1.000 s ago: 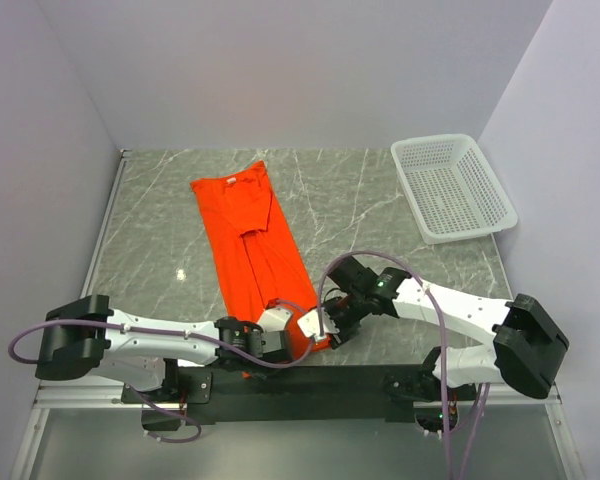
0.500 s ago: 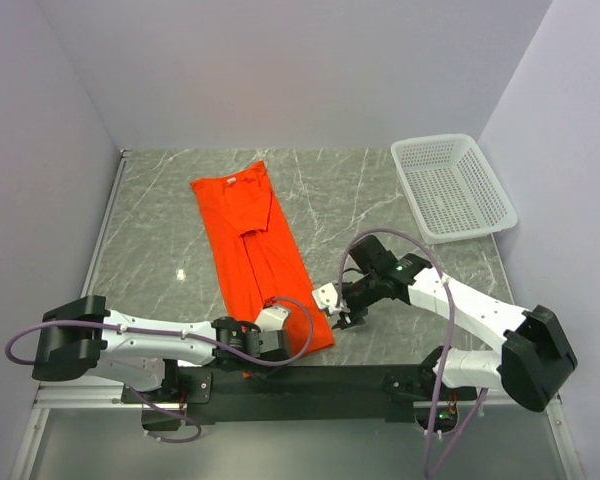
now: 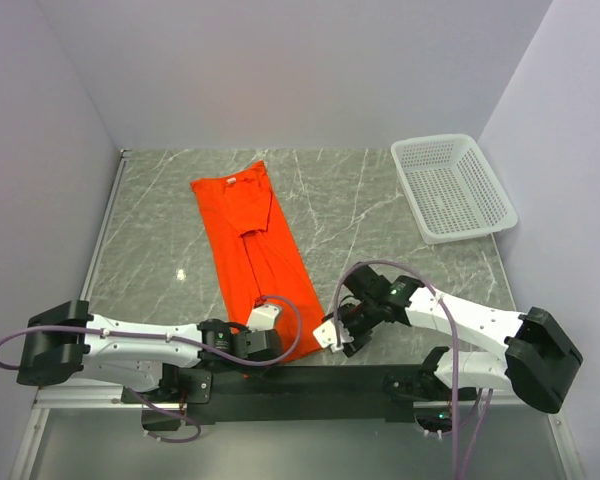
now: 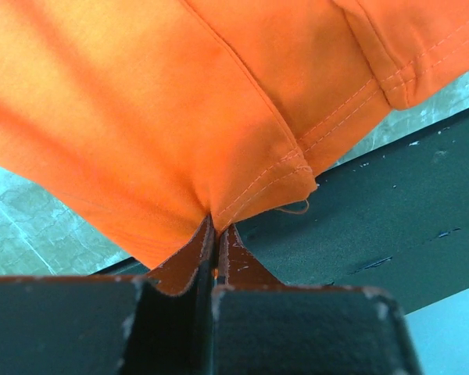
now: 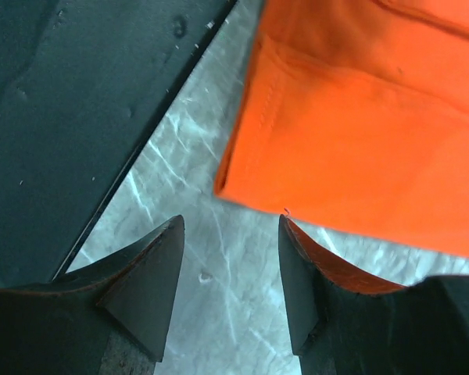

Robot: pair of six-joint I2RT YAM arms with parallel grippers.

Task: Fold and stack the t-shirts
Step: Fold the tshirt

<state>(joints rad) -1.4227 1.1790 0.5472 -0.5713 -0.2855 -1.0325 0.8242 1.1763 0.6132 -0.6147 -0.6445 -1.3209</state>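
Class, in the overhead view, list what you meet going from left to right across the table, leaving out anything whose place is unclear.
bright orange-red cloth t-shirt → right gripper, jaws open → white plastic mesh basket

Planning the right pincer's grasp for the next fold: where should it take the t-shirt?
Probably the t-shirt's free near hem corner, from the table side: it lies flat, just ahead of the open right pincer. The left pincer pinches the other corner.
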